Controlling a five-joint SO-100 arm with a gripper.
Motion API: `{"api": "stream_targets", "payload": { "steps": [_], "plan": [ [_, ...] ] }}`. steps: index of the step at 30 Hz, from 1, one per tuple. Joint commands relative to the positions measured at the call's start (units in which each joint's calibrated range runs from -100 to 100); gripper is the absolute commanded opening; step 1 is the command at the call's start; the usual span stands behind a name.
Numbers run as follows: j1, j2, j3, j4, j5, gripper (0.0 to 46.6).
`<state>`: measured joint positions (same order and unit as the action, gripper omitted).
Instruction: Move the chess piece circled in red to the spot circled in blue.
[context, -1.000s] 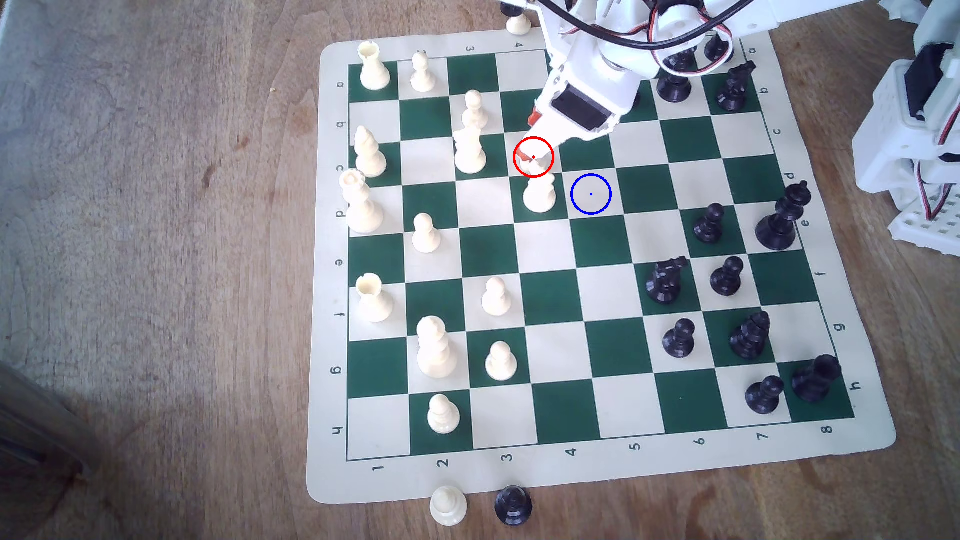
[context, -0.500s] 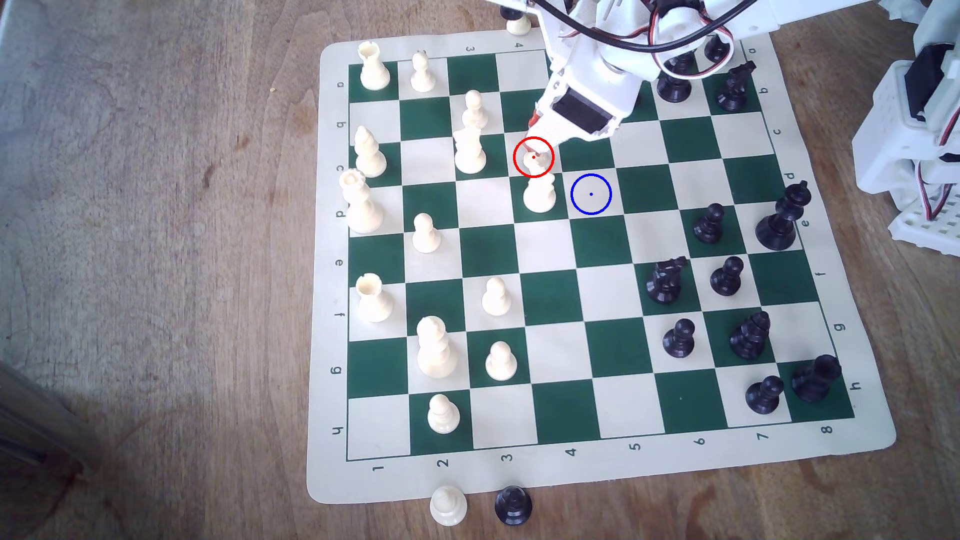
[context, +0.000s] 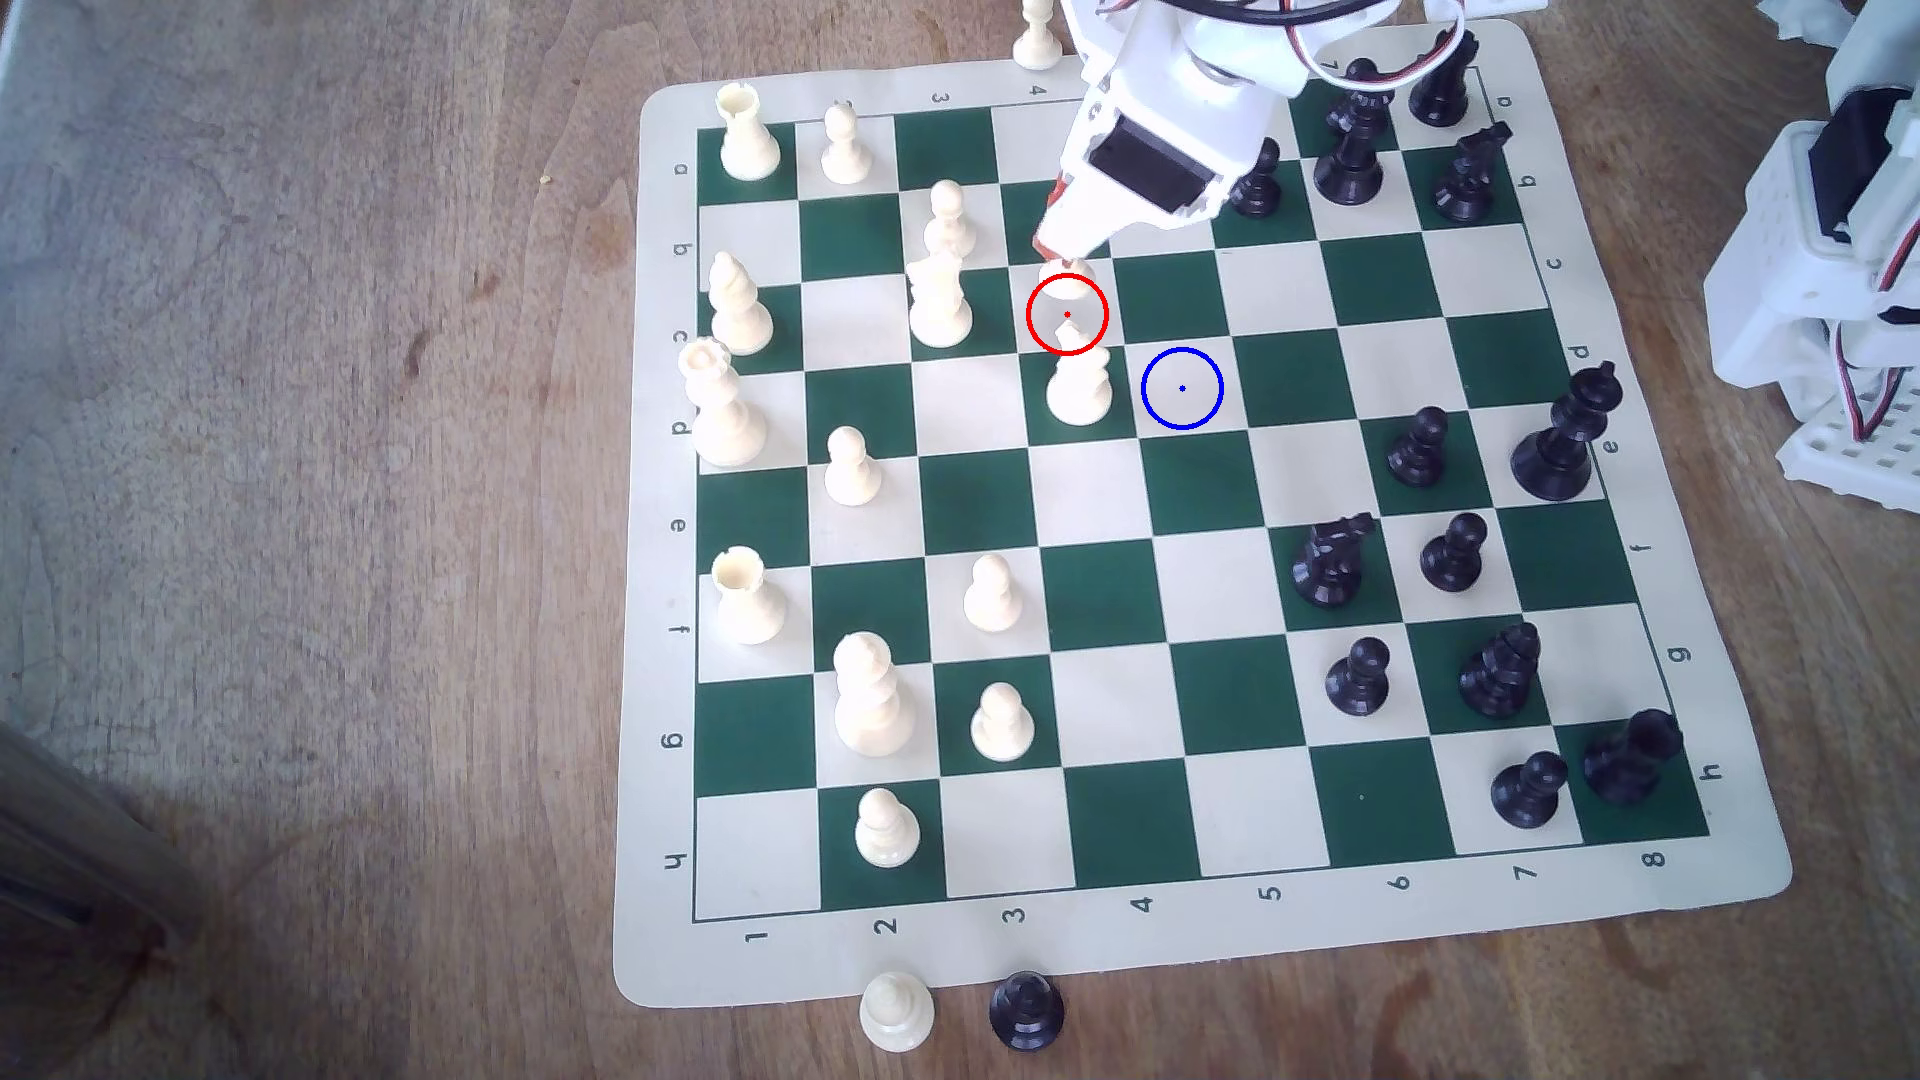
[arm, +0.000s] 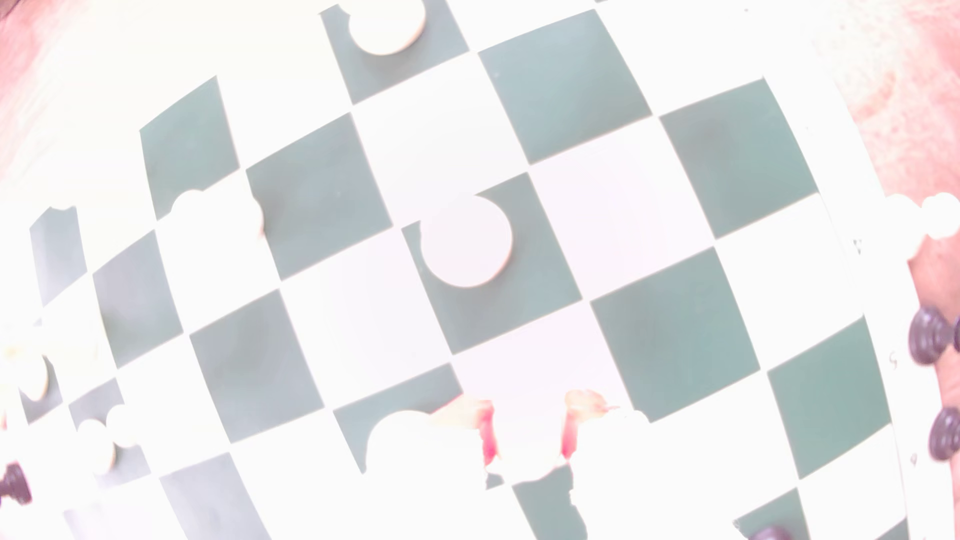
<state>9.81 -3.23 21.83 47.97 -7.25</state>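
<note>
The gripper is clenching the pawn. In the exterior view, only a cream sliver of the pawn is peeking out under the red-tipped fingers. It is sitting right at the gripper's tip, at the upper rim of the red ring. Whether its base is touching the board cannot be told.

In the wrist view the gripper is showing washed out by glare. Its red pads are pressing on either side of the pale pawn.

Just below the gripper in the exterior view, a taller cream piece is standing upright, its pointed top poking into the ring. The blue spot is lying below the gripper and toward the exterior view's right, just beside that tall piece, and nothing is standing on it. Close to the gripper on the exterior view's left, two more cream pieces are standing. A black pawn is standing beside the arm's body on the exterior view's right.
</note>
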Motion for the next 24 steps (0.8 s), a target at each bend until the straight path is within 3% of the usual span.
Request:
{"api": "stream_targets", "payload": {
  "steps": [1, 11, 24],
  "plan": [
    [-0.5, -7.8, -1.2, 6.0, 1.9, 0.3],
    [-6.3, -14.8, 18.5, 1.0, 1.9, 0.3],
    [-6.2, -10.3, 18.9, -6.4, 1.5, 0.9]
  ]
}}
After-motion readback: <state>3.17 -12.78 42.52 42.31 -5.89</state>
